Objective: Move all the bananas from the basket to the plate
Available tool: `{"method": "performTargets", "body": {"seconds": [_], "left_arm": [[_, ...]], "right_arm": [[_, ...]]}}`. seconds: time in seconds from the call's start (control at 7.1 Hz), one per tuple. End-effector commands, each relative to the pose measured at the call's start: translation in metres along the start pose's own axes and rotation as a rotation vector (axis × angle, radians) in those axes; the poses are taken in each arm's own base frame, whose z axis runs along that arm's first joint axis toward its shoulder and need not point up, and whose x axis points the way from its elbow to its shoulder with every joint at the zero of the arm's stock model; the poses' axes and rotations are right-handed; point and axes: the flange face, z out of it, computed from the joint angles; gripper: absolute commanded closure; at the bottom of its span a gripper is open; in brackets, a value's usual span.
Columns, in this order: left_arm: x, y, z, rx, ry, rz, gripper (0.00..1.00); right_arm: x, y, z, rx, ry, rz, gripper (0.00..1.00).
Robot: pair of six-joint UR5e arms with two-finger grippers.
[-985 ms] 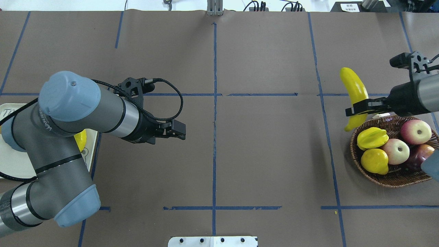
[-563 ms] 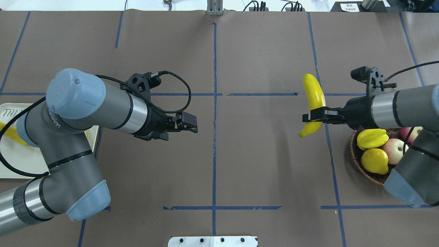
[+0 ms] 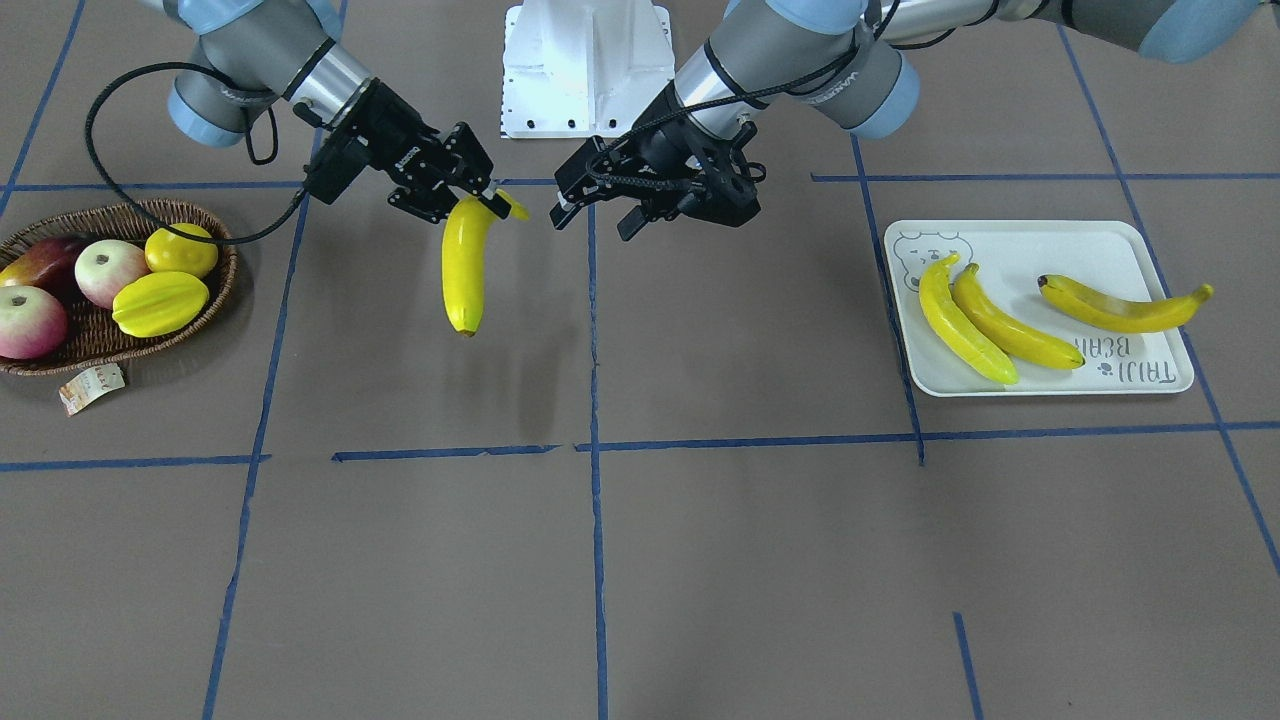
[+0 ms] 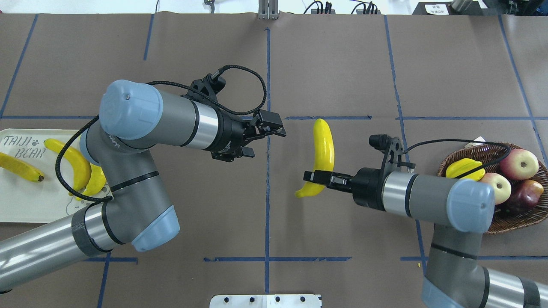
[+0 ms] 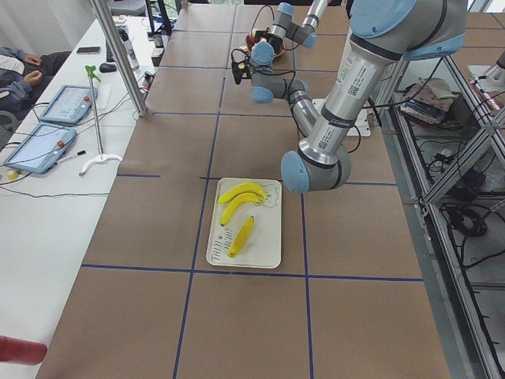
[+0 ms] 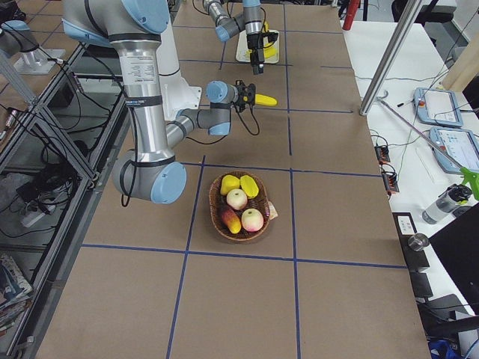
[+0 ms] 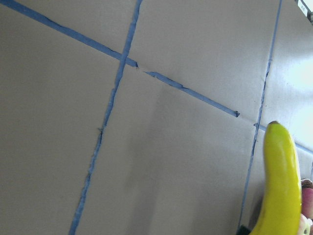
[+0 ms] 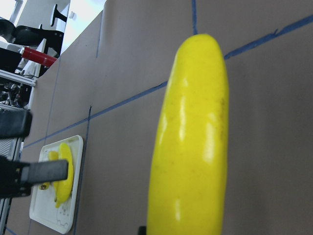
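Note:
My right gripper [image 4: 311,176] is shut on a bright-yellow banana [image 4: 323,147] near its stem end and holds it above the table's middle. The same gripper [image 3: 478,200] and hanging banana [image 3: 463,265] show in the front view. The banana fills the right wrist view [image 8: 193,147] and shows in the left wrist view [image 7: 282,181]. My left gripper [image 4: 280,128] is open and empty, a short way left of the banana, and shows in the front view [image 3: 592,222]. The plate [image 4: 25,201] lies at the far left with three bananas [image 3: 1010,325] on it. The basket [image 4: 513,224] holds no banana that I can see.
The wicker basket [image 3: 120,345] holds a star fruit [image 3: 160,303], a round yellow fruit [image 3: 180,250] and apples [image 3: 105,270]. A paper tag [image 3: 90,388] lies beside it. The white robot base [image 3: 585,70] is at the near edge. Blue tape lines cross the brown table.
My right arm has carried the banana left, from beside the basket to the table's middle. My left arm has swung right from the plate toward the middle, gripper still open.

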Motion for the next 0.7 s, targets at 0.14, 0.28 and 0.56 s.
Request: {"method": "performTargets", "body": {"seconds": [0.14, 0.28, 0.56], "left_arm": [[0.006, -0.004, 0.024, -0.004, 0.005, -0.012, 0.01], [0.014, -0.005, 0.033, -0.005, 0.002, -0.013, 0.01], [0.009, 0.018, 0.049, -0.043, -0.014, -0.009, 0.01]], "right_arm": [[-0.034, 0.062, 0.022, 0.043, -0.100, 0.034, 0.91], [-0.038, 0.067, 0.023, 0.048, -0.107, 0.037, 0.91], [-0.043, 0.068, 0.026, 0.048, -0.113, 0.034, 0.91]]}}
